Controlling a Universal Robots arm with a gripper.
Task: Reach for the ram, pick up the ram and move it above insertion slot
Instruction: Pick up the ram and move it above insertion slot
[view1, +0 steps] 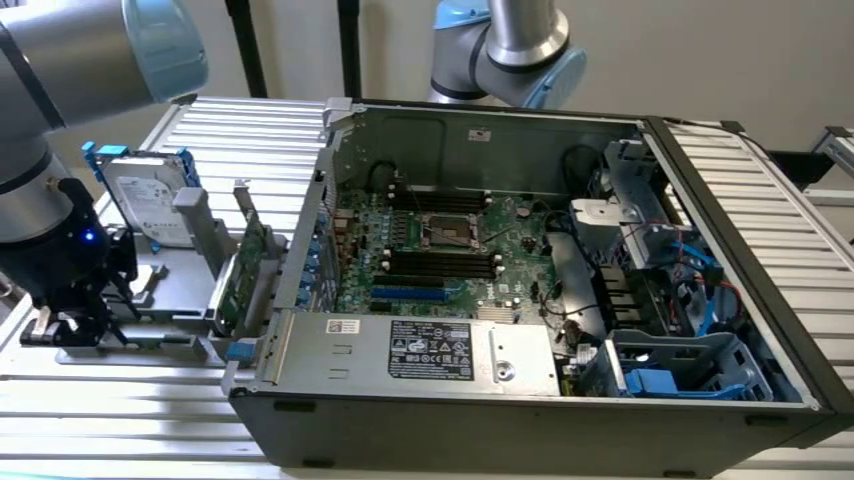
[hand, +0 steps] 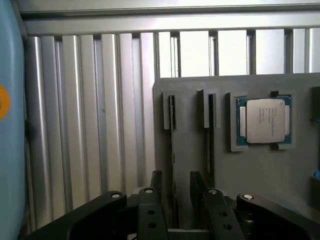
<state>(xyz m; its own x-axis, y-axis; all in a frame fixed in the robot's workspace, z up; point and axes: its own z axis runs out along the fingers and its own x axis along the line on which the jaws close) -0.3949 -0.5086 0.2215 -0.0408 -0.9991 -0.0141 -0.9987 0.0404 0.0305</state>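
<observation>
- The tool (hand: 176, 176) hangs low over a gray tray (hand: 190, 135) on the ribbed metal counter (hand: 90, 125). Its two black fingers (hand: 156, 186) stand apart and grip nothing.
- A thin dark strip stands on edge in the tray and runs into the gap between the fingers. I take it for the ram (hand: 172, 130), though its green face is hidden from this angle.
- I judge the step in hand to be the reach. To do it well, I would keep the strip centred in the gap and come down straight along its length. I would close on its two flat faces, then lift straight up until it clears the tray before moving sideways.
- Counted on the tray: two narrow holders (hand: 207, 107) side by side, and one processor chip (hand: 262, 120) in its own pocket just beside them. There is also one hard drive (view1: 134, 195) and one upright expansion card (view1: 247, 265).
- Toward the exterior view's right, just beside the tray, lies one open computer case (view1: 534, 400) holding one motherboard (view1: 521, 220).
- Its black memory slots (view1: 441, 262) sit well apart from the tool. They are packed too closely for me to count.
</observation>
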